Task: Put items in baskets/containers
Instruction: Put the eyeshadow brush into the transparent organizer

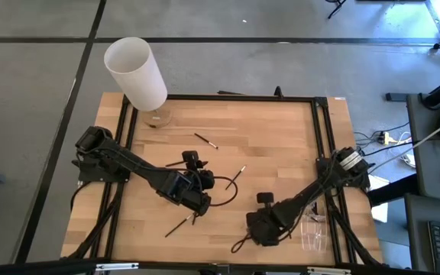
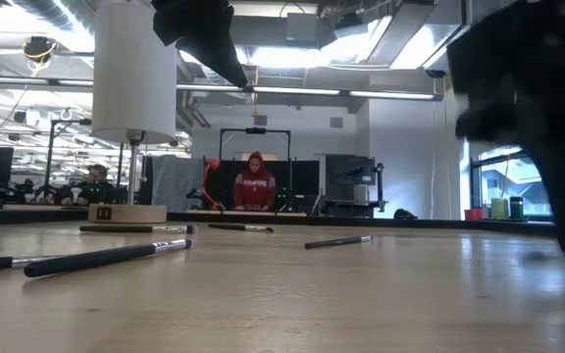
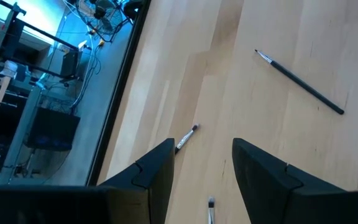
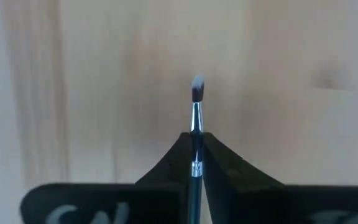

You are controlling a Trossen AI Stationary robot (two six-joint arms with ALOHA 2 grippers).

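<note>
Right gripper [image 4: 196, 163] holding brush [image 4: 196, 109], jaws clenching handle, near surface's front-right corner beside clear holder [image 1: 314, 231]. Left gripper [image 3: 202, 163] hovering mid-surface, jaws released. Other brushes [image 1: 205, 140] lying scattered. Brush seeming light, stiff, slippery; gripping mid-handle safest.

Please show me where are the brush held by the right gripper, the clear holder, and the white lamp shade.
held brush [image 4: 196, 118], right wrist view: on its silvery ferrule.
clear holder [image 1: 314, 233], high view: on its transparent wall.
white lamp shade [image 1: 136, 72], high view: on its side.
</note>
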